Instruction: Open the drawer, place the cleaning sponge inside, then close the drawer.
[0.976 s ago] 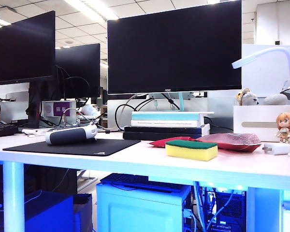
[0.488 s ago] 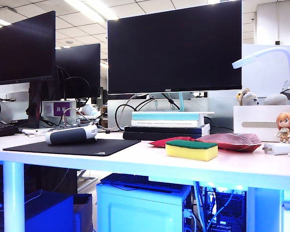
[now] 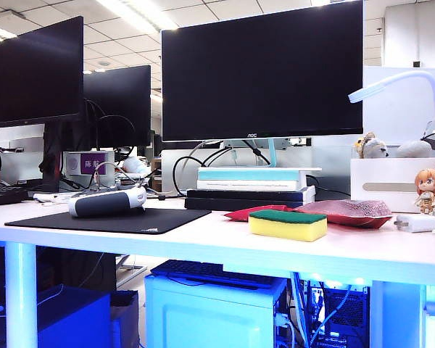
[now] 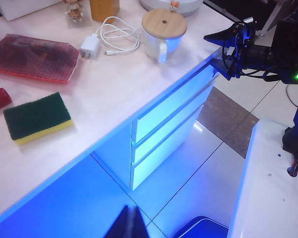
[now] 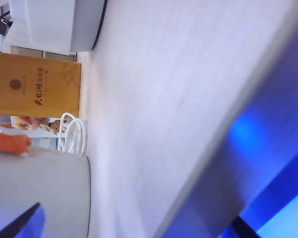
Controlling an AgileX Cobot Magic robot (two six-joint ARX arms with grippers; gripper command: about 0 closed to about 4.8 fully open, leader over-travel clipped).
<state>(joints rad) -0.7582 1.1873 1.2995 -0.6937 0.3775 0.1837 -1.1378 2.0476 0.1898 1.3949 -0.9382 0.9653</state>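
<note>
The cleaning sponge (image 3: 287, 225) lies untouched on the desk (image 3: 203, 243), green side up, just in front of the red packets (image 3: 344, 212), because no drawer is open yet. The drawer stack (image 4: 166, 136) under the desk edge is shut. The right gripper (image 4: 227, 42) hangs near that edge, jaws spread wide and empty, likely approaching a drawer. The left gripper (image 4: 129, 224) waits high, shut and empty.

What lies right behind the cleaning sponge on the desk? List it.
In the exterior view, two flat red packets lie behind the cleaning sponge; the sponge covers part of the nearer one. Farther back stands a stack of books. Whether the packets touch the sponge cannot be told.
</note>
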